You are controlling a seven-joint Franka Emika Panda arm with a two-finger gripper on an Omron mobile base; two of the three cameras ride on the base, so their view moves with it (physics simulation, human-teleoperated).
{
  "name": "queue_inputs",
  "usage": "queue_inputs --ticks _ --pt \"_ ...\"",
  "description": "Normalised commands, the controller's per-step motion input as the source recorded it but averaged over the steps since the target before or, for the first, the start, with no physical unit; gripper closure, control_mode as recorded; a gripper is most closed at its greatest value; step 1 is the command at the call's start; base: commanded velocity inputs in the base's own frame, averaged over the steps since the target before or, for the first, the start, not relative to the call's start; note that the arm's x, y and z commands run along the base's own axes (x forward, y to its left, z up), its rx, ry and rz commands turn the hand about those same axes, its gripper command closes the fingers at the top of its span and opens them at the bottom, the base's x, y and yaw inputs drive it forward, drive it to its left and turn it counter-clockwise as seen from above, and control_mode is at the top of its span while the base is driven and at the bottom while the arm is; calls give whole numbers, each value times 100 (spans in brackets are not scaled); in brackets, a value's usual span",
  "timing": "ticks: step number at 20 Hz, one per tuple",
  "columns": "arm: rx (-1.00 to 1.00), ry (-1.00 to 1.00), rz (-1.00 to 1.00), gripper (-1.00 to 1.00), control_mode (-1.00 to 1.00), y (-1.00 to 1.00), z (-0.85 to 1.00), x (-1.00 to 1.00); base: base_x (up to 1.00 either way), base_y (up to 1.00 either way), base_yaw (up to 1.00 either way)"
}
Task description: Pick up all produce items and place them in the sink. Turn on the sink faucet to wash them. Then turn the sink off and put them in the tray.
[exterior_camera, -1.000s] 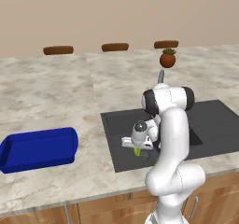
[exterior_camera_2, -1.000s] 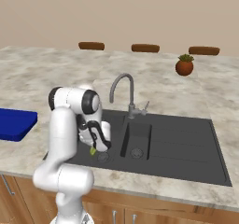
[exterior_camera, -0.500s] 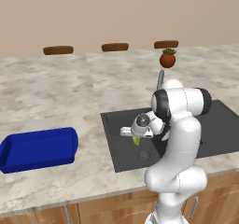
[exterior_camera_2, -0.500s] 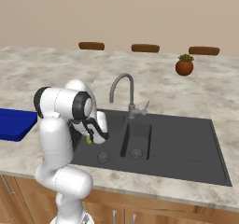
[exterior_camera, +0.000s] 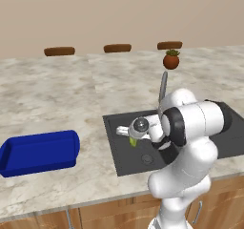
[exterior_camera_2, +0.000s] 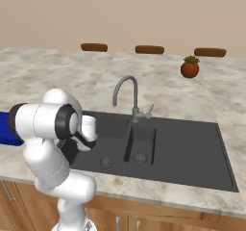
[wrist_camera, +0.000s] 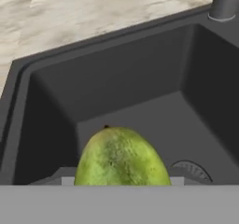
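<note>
Fruit first: your gripper (exterior_camera: pixel 132 138) is clamped on the yellow-green oval fruit (wrist_camera: pixel 121 158), holding it above the floor of the larger basin of the dark-grey sink (exterior_camera: pixel 125 162), to the left of that basin's round drain (wrist_camera: pixel 190 171); from the hand camera you see the fruit close up, the basin below it; the gooseneck faucet (exterior_camera_2: pixel 126 96) stands at the sink's back rim; the blue tray (exterior_camera: pixel 39 152) lies on the marble counter (exterior_camera: pixel 57 89), well apart from the sink; the potted plant (exterior_camera_2: pixel 190 68) sits beyond the sink; you can read no writing anywhere.
</note>
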Motion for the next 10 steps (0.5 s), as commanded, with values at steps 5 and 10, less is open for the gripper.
queue_inputs --ticks 5,10 --pt "0 0 -3 100 -100 44 100 0 0 0 0" --pt "0 0 -1 100 -100 37 96 0 0 0 0"
